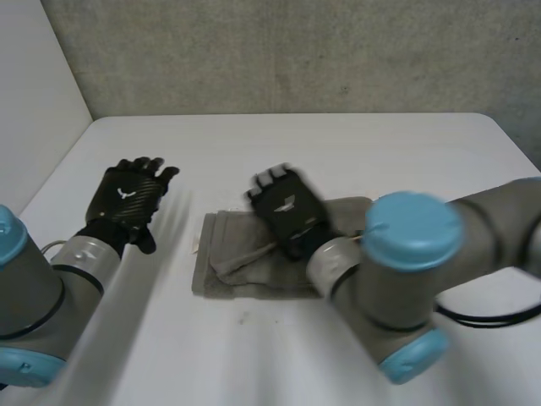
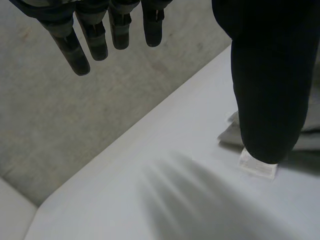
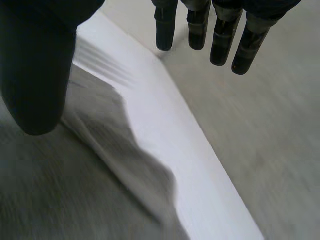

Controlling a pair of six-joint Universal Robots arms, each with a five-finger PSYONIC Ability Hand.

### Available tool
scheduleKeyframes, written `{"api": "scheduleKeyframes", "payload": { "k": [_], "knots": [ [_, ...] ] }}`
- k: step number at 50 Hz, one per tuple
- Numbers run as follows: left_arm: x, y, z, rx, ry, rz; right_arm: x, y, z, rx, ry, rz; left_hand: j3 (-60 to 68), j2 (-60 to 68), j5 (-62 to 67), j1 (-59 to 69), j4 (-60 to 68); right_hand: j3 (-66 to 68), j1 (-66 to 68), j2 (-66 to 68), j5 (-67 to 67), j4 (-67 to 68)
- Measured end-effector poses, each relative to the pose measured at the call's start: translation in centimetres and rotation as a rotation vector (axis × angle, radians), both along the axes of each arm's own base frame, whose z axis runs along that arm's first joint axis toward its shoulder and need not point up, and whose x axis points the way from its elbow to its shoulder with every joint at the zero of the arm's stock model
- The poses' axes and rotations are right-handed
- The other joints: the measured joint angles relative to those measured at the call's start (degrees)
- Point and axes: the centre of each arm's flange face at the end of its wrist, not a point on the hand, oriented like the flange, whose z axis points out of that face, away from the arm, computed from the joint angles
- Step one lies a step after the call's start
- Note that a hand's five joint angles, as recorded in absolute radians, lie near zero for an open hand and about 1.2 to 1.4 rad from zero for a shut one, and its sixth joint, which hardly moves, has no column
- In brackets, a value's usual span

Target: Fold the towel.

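While the towel point(image 1: 232, 275) lies as a grey, roughly rectangular folded pad near the middle of the white table point(image 1: 338, 144), its top layer shows a raised crease running across it; edges are not quite flush on the side facing the left arm; a small white label point(image 2: 257, 165) sticks out from that edge in the left wrist view.

Right hand point(image 1: 287, 207) sits over the towel's far middle part, back of the hand up; fingers point(image 3: 222, 40) straight and spread a little, reaching past the towel's edge; thumb point(image 3: 35, 75) apart from them, above the cloth; nothing gripped; the palm is held clear of the cloth.

Left hand point(image 1: 128, 199) is off the towel, near its left edge but apart from it, above bare table; fingers point(image 2: 97, 42) straight and relaxed, thumb point(image 2: 270, 90) out to the side, holding nothing.

Right arm point(image 1: 406, 254) crosses over the towel's near right corner; left arm point(image 1: 34, 288) comes in from the near left; grey wall point(image 1: 296, 51) stands behind the table's far edge.
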Motion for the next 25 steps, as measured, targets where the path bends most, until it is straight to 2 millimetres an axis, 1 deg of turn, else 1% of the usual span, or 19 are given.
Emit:
{"api": "scheduleKeyframes", "payload": {
  "k": [1, 2, 3, 5, 6, 8, 9, 12, 13, 14, 15, 17, 18, 19, 22, 25],
  "knots": [
    [-0.4, 0.2, 0.1, -0.003, 0.002, -0.013, -1.3, -0.6, 0.3, 0.034, -0.026, -0.056, 0.0, 0.0, 0.0, 0.0, 0.0, 0.0, 0.0, 0.0, 0.0, 0.0],
    [-0.4, 0.2, 0.1, -0.003, 0.002, -0.013, -1.3, -0.6, 0.3, 0.034, -0.026, -0.056, 0.0, 0.0, 0.0, 0.0, 0.0, 0.0, 0.0, 0.0, 0.0, 0.0],
    [-1.3, 0.8, 0.4, -0.012, 0.006, -0.044, -3.3, -1.3, 0.5, 0.091, -0.061, -0.134, 0.0, 0.0, 0.0, 0.0, 0.0, 0.0, 0.0, 0.0, 0.0, 0.0],
    [-2.0, 1.2, 0.6, -0.022, 0.01, -0.07, -4.7, -1.6, 0.4, 0.129, -0.079, -0.181, 0.0, 0.0, 0.0, 0.0, 0.0, 0.0, 0.0, 0.0, -0.1, 0.0],
    [-2.9, 1.8, 1.0, -0.034, 0.015, -0.103, -6.1, -1.9, 0.0, 0.17, -0.088, -0.225, 0.0, 0.0, 0.0, 0.0, 0.0, 0.0, 0.0, 0.0, -0.1, 0.0],
    [-3.7, 2.2, 1.2, -0.043, 0.02, -0.129, -7.1, -2.0, -0.4, 0.199, -0.089, -0.252, 0.0, 0.0, 0.0, 0.0, 0.0, 0.0, 0.0, 0.0, -0.1, 0.0],
    [-4.5, 2.6, 1.5, -0.051, 0.025, -0.155, -8.0, -2.2, -0.9, 0.224, -0.086, -0.275, 0.2, 0.3, 0.0, 0.0, 0.0, 0.0, 0.0, 0.0, -0.1, 0.0],
    [-6.2, 3.4, 1.8, -0.06, 0.042, -0.213, -9.7, -2.3, -2.1, 0.272, -0.073, -0.31, 0.8, 0.9, 0.0, 0.2, 0.0, 0.0, 0.0, 0.0, -0.1, 0.0],
    [-6.7, 3.6, 1.8, -0.058, 0.048, -0.226, -9.9, -2.3, -2.3, 0.28, -0.069, -0.315, 0.8, 1.0, 0.0, 0.2, 0.6, 0.0, 0.0, 0.0, -0.2, 0.0],
    [-7.8, 4.0, 1.8, -0.052, 0.065, -0.261, -10.5, -2.3, -2.8, 0.298, -0.06, -0.327, 0.9, 1.1, 0.0, 0.2, 0.8, 0.0, 0.0, 0.0, -0.2, 0.0],
    [-8.5, 4.2, 1.7, -0.045, 0.076, -0.28, -10.7, -2.3, -3.1, 0.304, -0.055, -0.332, 1.0, 1.1, 0.0, 0.2, 0.8, 0.0, 0.0, 0.0, -0.2, 0.0],
    [-9.4, 4.4, 1.5, -0.036, 0.09, -0.302, -11.1, -2.2, -3.4, 0.314, -0.048, -0.339, 1.1, 1.2, 0.0, 0.2, 0.8, 0.0, 0.0, 0.0, -0.2, 0.0],
    [-9.4, 4.4, 1.5, -0.036, 0.09, -0.302, -11.1, -2.2, -3.4, 0.314, -0.048, -0.339, 1.1, 1.2, 0.0, 0.2, 0.8, 0.0, 0.0, 0.0, -0.2, 0.0],
    [-11.0, 4.6, 0.9, -0.009, 0.116, -0.34, -11.4, -2.2, -3.8, 0.325, -0.038, -0.347, 1.1, 1.3, 0.0, 0.2, 0.8, 0.0, 0.0, 0.0, -0.2, 0.0],
    [-12.1, 4.5, 0.1, 0.021, 0.131, -0.363, -11.6, -2.1, -4.1, 0.33, -0.032, -0.35, 1.1, 1.3, 0.0, 0.2, 0.8, 0.0, 0.0, 0.0, -0.2, 0.0],
    [-13.2, 4.0, -1.3, 0.062, 0.131, -0.374, -11.6, -2.0, -4.3, 0.329, -0.029, -0.352, 1.1, 1.3, 0.0, 0.2, 1.0, 0.0, 0.0, 0.0, -0.2, 0.0]
  ]
}}
